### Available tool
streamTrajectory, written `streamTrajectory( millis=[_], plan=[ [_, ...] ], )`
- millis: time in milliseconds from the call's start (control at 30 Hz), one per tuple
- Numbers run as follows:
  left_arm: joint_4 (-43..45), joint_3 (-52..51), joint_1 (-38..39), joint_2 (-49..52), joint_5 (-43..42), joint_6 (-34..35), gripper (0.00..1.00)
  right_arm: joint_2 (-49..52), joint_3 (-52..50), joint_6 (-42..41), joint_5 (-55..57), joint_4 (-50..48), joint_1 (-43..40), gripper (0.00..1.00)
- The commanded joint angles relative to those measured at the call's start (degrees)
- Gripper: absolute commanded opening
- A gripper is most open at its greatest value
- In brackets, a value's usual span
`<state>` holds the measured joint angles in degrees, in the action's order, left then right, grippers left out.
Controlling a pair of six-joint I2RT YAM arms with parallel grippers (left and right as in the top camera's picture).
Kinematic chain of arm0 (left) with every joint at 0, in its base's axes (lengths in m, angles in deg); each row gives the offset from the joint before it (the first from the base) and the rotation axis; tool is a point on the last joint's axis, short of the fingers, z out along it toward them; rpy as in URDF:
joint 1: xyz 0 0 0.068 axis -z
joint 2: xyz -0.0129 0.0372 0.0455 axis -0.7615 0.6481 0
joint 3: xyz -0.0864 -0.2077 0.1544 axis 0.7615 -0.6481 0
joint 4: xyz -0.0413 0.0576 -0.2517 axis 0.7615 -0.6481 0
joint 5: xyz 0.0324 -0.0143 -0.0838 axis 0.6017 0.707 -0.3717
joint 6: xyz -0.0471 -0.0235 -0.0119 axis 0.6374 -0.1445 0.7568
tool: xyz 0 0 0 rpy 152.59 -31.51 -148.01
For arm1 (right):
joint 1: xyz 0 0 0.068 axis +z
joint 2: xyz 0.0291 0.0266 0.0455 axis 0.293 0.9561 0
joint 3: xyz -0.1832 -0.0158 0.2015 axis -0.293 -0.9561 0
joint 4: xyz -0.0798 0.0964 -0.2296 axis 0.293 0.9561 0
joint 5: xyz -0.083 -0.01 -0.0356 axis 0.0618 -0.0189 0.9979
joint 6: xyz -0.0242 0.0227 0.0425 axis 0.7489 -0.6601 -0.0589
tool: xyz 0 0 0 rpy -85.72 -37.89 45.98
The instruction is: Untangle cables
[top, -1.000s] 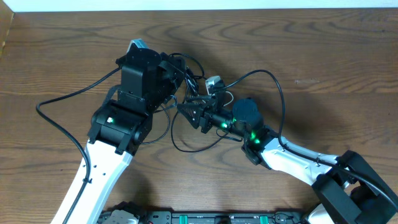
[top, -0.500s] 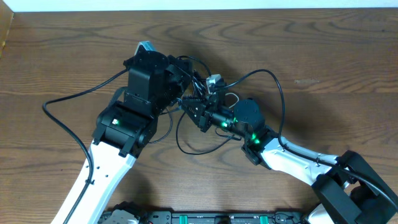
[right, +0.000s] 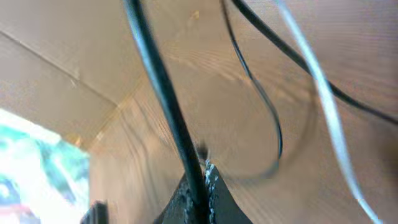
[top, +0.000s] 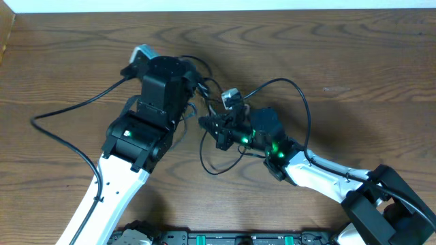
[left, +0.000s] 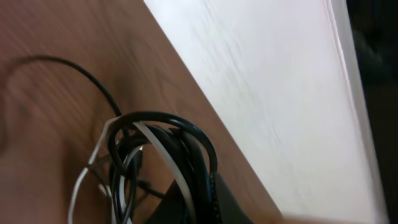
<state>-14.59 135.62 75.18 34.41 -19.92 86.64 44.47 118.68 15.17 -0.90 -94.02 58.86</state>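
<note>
Two arms: both reach in over the wooden table and meet near its middle, the left arm from the near left, the right arm from the near right.
Left fingers: pressed together on the cable bundle; in the left wrist view the loops arch over the dark fingertip.
Right fingers: pinched shut on one black cord, which runs up out of the pinch and across the right wrist view.
Cable bundle, place: seen from overhead it sits between the two wrists, just beside the left wrist, near the middle of the table.
Cable bundle, make-up: several thin black cords coiled together, with a pale one among them.
White cord: threads through the black loops of the bundle; a pale, blurred strand also crosses the right wrist view.
Right wrist camera: small and silver-white, mounted on the right gripper, near the bundle.
Loose loop: thin black cord lying on the table on the near side of the right fingers, curling toward the near edge.
Left arm wire: thicker, black, sweeps out to the left over the wood, well apart from the bundle.
Right arm wire: thicker, black, arcs over the right arm.
Wall: white, beyond the far edge of the table.
</note>
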Motion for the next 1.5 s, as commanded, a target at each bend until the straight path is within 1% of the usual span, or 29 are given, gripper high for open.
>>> streamTrajectory(
  millis=[0, 67, 100, 267, 400, 600, 733, 833, 967, 1100, 1267, 1367, 1467],
  plan=[
    [-0.2, 1.8, -0.2, -0.1, 19.8, -6.1, 0.08, 0.3, 0.1, 6.1, -0.9, 2.8, -0.2, 0.01],
    [-0.6, 1.8, -0.3, -0.1, 26.7, -11.3, 0.08, 0.3, 0.1, 8.4, -0.8, 4.8, -0.6, 0.01],
    [-0.7, 1.8, -0.3, -0.1, 28.7, -12.7, 0.08, 0.3, 0.1, 8.7, -0.9, 5.4, -1.0, 0.01],
    [-2.3, 1.8, -0.3, -0.1, 37.4, -15.4, 0.08, 0.3, 0.1, 8.7, -0.8, 9.6, -3.6, 0.01],
    [-3.9, 1.8, -0.9, -0.1, 41.4, -18.5, 0.08, 0.3, 0.1, 8.7, -0.8, 14.7, -7.3, 0.01],
    [-7.4, 1.8, -4.2, -0.1, 41.6, -18.7, 0.08, 0.3, 0.1, 8.9, -0.8, 23.6, -15.0, 0.01],
    [-8.2, 1.8, -5.8, -0.1, 41.6, -18.7, 0.08, 0.3, 0.1, 10.8, -0.8, 29.4, -20.1, 0.01],
    [-8.8, 1.8, -6.0, -0.1, 41.6, -18.7, 0.08, 0.3, 0.1, 14.1, -0.6, 32.3, -24.4, 0.01],
    [-9.5, 1.8, -6.0, -0.1, 41.6, -18.7, 0.08, 0.3, 0.1, 17.4, -0.4, 36.7, -32.0, 0.01],
    [-9.5, 1.8, -6.0, -0.1, 41.6, -18.7, 0.08, 0.3, 0.1, 18.3, -0.4, 40.7, -40.1, 0.01],
    [-9.5, 1.8, -6.0, -0.1, 41.6, -18.7, 0.08, 0.3, 0.1, 18.6, -2.2, 44.7, -50.2, 0.01],
    [-9.5, 1.8, -6.0, -0.1, 41.6, -18.6, 0.08, 0.3, 0.1, 20.5, -2.6, 45.7, -54.7, 0.01],
    [-9.5, 1.8, -6.0, -0.1, 41.6, -18.7, 0.08, 0.3, 0.1, 20.7, -3.0, 45.7, -58.2, 0.01]
  ],
)
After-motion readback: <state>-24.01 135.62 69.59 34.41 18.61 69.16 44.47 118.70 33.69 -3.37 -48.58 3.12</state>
